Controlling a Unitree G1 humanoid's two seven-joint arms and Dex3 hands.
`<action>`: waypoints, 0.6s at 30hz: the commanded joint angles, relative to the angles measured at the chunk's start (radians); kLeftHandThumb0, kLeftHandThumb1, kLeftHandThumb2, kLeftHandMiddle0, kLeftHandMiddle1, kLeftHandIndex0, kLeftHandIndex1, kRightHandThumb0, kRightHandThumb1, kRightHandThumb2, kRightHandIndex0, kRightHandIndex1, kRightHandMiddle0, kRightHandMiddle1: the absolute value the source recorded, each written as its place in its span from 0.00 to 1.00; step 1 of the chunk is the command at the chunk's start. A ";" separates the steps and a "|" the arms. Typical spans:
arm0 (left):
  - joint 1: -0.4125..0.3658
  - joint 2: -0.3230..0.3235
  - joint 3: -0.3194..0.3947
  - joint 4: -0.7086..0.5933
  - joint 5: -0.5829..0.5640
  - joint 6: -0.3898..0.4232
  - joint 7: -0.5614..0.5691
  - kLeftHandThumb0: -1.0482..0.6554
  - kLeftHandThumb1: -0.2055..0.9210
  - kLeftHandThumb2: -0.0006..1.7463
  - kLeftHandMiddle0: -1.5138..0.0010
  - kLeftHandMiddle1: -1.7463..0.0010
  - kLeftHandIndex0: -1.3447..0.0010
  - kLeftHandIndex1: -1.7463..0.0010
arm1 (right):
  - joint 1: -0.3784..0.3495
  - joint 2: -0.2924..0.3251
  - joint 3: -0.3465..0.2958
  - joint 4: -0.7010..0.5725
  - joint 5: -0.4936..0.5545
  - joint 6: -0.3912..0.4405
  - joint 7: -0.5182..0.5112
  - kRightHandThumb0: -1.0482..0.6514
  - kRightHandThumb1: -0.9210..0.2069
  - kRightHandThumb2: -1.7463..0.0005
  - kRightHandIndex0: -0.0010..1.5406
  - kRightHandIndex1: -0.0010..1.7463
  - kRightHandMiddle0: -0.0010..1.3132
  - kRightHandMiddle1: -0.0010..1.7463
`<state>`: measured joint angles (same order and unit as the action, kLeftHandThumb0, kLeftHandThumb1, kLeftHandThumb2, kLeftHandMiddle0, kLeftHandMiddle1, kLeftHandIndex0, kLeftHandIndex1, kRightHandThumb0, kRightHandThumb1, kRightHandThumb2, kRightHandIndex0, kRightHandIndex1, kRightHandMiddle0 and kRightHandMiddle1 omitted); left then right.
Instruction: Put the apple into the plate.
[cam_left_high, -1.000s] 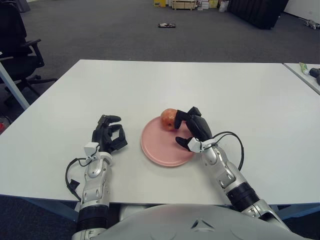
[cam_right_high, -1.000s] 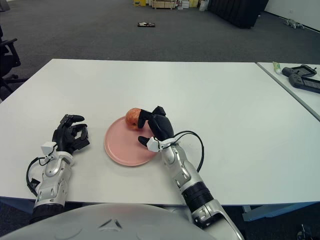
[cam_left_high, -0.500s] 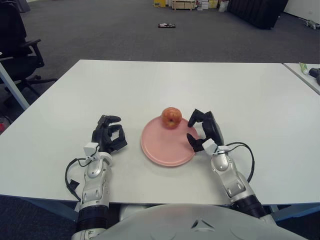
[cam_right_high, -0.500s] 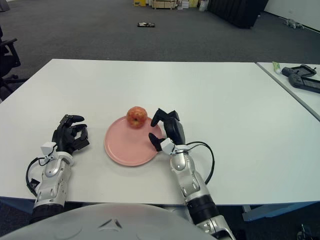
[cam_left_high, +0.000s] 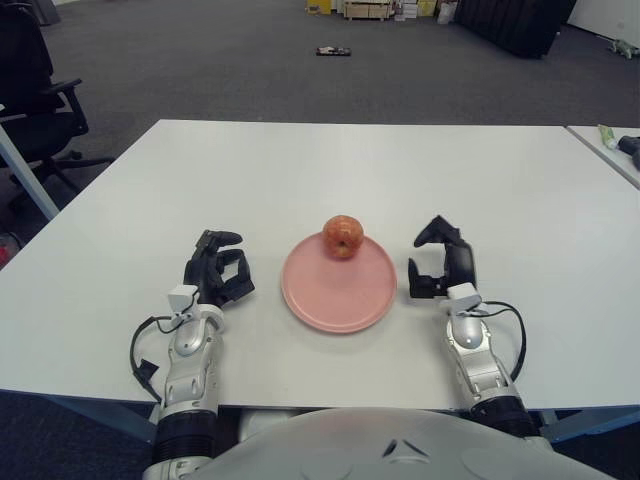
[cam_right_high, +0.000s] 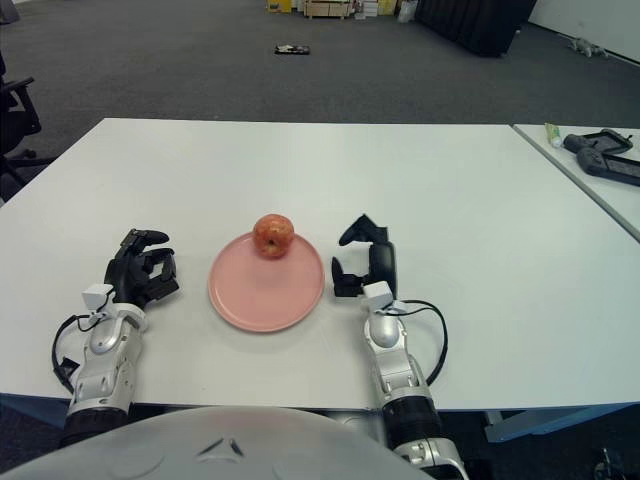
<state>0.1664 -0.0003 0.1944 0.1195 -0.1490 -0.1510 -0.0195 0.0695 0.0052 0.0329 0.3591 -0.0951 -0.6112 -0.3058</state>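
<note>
Right hand (cam_left_high: 443, 268), fingers curled, sits just right of plate (cam_left_high: 340, 298) holding apple (cam_left_high: 342, 235).

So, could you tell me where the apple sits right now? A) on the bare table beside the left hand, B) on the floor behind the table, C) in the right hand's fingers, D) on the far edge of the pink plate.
D: the apple rests on the far rim area of the pink plate, while the right hand sits empty on the table beside the plate.
</note>
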 joint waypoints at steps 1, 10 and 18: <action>0.002 0.002 -0.005 0.021 0.002 0.021 -0.003 0.61 0.49 0.74 0.64 0.01 0.70 0.00 | -0.030 0.029 -0.023 0.046 0.081 -0.075 0.052 0.61 0.88 0.00 0.59 1.00 0.54 0.97; 0.000 -0.001 -0.001 0.024 -0.006 0.022 -0.002 0.61 0.49 0.74 0.64 0.02 0.68 0.00 | 0.002 0.070 -0.072 0.019 0.221 -0.024 0.153 0.61 0.88 0.00 0.60 1.00 0.53 0.96; -0.001 -0.004 0.002 0.026 -0.017 0.019 -0.006 0.61 0.48 0.74 0.64 0.03 0.67 0.00 | 0.034 0.084 -0.101 -0.033 0.284 0.081 0.212 0.61 0.88 0.00 0.60 1.00 0.52 0.97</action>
<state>0.1620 -0.0016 0.1955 0.1226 -0.1574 -0.1518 -0.0221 0.0807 0.0839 -0.0528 0.3379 0.1685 -0.5732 -0.1054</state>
